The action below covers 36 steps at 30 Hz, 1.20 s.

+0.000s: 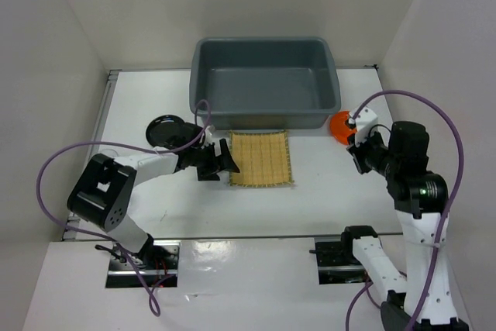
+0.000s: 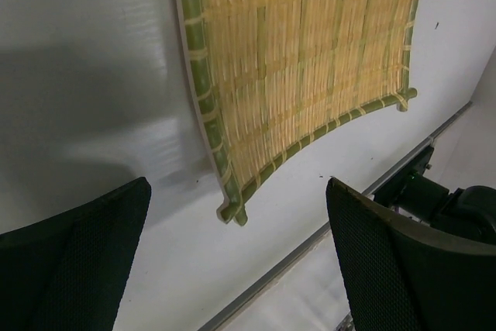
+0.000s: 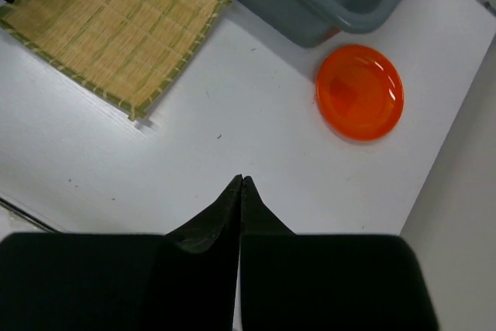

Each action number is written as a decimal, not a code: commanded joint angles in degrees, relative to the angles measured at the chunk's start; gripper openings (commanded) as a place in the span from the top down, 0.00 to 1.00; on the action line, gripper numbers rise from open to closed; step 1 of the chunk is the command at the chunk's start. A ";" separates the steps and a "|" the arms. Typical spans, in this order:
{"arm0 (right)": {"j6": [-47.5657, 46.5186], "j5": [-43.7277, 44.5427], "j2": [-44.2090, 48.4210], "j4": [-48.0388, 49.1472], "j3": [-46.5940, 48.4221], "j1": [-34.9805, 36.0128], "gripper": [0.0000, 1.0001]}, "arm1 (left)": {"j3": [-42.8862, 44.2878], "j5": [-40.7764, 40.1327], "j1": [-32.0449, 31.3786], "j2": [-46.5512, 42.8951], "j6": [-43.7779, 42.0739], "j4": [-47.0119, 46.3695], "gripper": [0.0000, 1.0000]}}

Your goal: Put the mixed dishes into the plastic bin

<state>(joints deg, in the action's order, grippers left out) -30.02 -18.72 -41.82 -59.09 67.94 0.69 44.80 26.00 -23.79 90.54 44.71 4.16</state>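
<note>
Woven mat (image 1: 261,158) just ahead of spread left tool (image 1: 221,160), orange plate (image 3: 359,91) beyond pressed-together right tool (image 3: 241,182)

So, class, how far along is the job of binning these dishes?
Nothing is done yet: the bin is empty. In hand: the open left gripper sits at the woven mat's edge, not gripping; the right gripper is shut on nothing near the orange plate. Left: mat, orange plate and black plate, all on the table.

The white counter (image 1: 325,191) carries a grey bin (image 1: 263,118) at 12 o'clock, a woven mat (image 1: 262,158) central, an orange plate (image 1: 338,123) at 2, a black plate (image 1: 163,128) at 10.
</note>
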 commanded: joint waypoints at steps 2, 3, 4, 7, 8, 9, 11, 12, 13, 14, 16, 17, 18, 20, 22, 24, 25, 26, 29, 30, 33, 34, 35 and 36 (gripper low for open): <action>-8.38 -5.61 -4.66 7.92 -1.75 1.24 1.00 | 2.23 3.17 -0.20 4.10 0.56 -7.66 0.00; -10.04 -6.15 -5.54 8.98 -2.80 2.20 1.00 | 2.23 3.18 -0.20 4.81 0.56 -8.20 0.00; -11.19 -6.85 -7.20 9.86 -5.51 2.91 1.00 | 2.23 3.18 -0.20 5.51 0.56 -9.08 0.00; -15.84 -8.00 -11.68 12.16 -10.53 7.21 1.00 | 2.23 3.88 -0.20 7.36 1.08 -10.22 0.00; -16.99 -9.48 -13.27 12.77 -11.42 8.53 1.00 | 1.70 3.88 -0.20 7.37 1.08 -11.10 0.00; -18.31 -10.80 -14.85 12.77 -12.04 9.50 1.00 | 1.70 3.88 -0.20 7.89 1.60 -11.63 0.00; -20.86 -14.22 -18.27 14.77 -14.06 9.51 1.00 | 1.08 3.88 -0.20 7.90 1.61 -12.94 0.00; -20.87 -14.24 -19.25 15.92 -14.59 10.20 1.00 | 1.08 3.88 -0.20 8.50 1.61 -12.95 0.00; -19.65 -15.02 -20.13 16.98 -15.29 11.17 1.00 | 1.08 4.41 -0.20 9.03 1.61 -12.95 0.00; -19.12 -15.03 -21.88 17.95 -15.30 11.79 1.00 | 1.08 4.41 -0.20 9.04 1.61 -12.95 0.00; -17.89 -15.03 -23.38 20.76 -17.14 13.63 1.00 | 1.61 4.41 -0.20 10.52 1.61 -12.95 0.00; -17.88 -15.03 -25.13 21.90 -18.01 13.64 1.00 | 1.61 4.93 -0.20 10.53 1.61 -12.95 0.00; -17.36 -14.51 -25.93 24.00 -20.02 14.42 1.00 | 2.13 4.94 -0.20 11.14 1.61 -12.95 0.00; -18.31 -14.50 -28.04 25.42 -21.70 14.43 1.00 | 2.14 5.55 -0.20 11.76 2.31 -13.57 0.00; -18.32 -14.50 -29.19 27.09 -23.02 14.96 1.00 | 2.66 6.08 -0.20 12.37 2.93 -14.36 0.00; -17.79 -14.50 -30.94 27.79 -23.55 16.09 1.00 | 2.67 6.08 -0.20 12.38 2.93 -14.36 0.00; -17.79 -14.50 -31.47 28.41 -23.56 17.40 1.00 | 2.67 6.08 -0.20 12.38 2.93 -14.36 0.00; -17.79 -14.50 -32.52 28.42 -23.56 18.11 1.00 | 2.67 6.08 -0.20 12.38 2.93 -13.84 0.00; -17.79 -13.71 -34.72 30.69 -23.04 19.44 1.00 | 3.19 6.08 -0.20 14.13 2.40 -13.83 0.00; -17.79 -13.10 -36.38 30.70 -23.03 19.44 1.00 | 3.71 6.08 -0.20 14.14 2.40 -13.83 0.00; -18.32 -12.39 -39.81 32.10 -21.62 19.44 1.00 | 3.72 6.61 -0.20 15.18 2.40 -13.83 0.00; -18.32 -11.78 -40.52 32.72 -21.62 19.44 1.00 | 3.72 6.61 -0.20 15.19 2.40 -13.83 0.00; -18.32 -10.99 -41.23 32.72 -21.62 19.44 1.00 | 3.72 6.61 -0.20 15.19 2.40 -13.83 0.00; -18.32 -10.46 -42.54 33.33 -21.62 19.44 1.00 | 3.72 6.61 -0.20 15.19 2.40 -13.83 0.00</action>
<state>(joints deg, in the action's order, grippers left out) -47.51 -30.74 -82.28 -29.93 44.49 19.86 48.77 34.89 -23.79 102.56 48.40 -12.01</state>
